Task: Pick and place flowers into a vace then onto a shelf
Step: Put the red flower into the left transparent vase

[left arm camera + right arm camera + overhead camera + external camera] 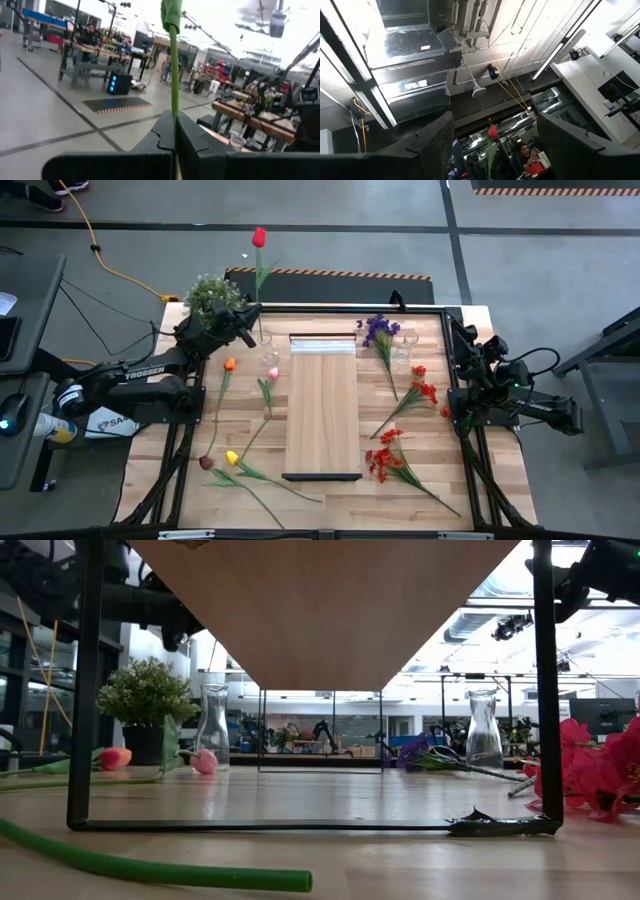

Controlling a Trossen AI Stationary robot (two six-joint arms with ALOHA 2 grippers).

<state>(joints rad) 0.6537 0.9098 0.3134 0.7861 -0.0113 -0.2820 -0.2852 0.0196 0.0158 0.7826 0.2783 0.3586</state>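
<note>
Left claw [175, 142] clamped on red tulip [259, 238] stem, above left vase [265, 340]

The left arm is stretched from the left edge of the high view toward the upper centre, its left gripper [250, 332] clamped tight. The right arm is folded at the right edge, the right gripper [495, 145] held with fingers spread.

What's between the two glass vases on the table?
In the high view, the shelf's far end sits between the left vase and the right vase, with the purple sprig beside the right one.
</note>
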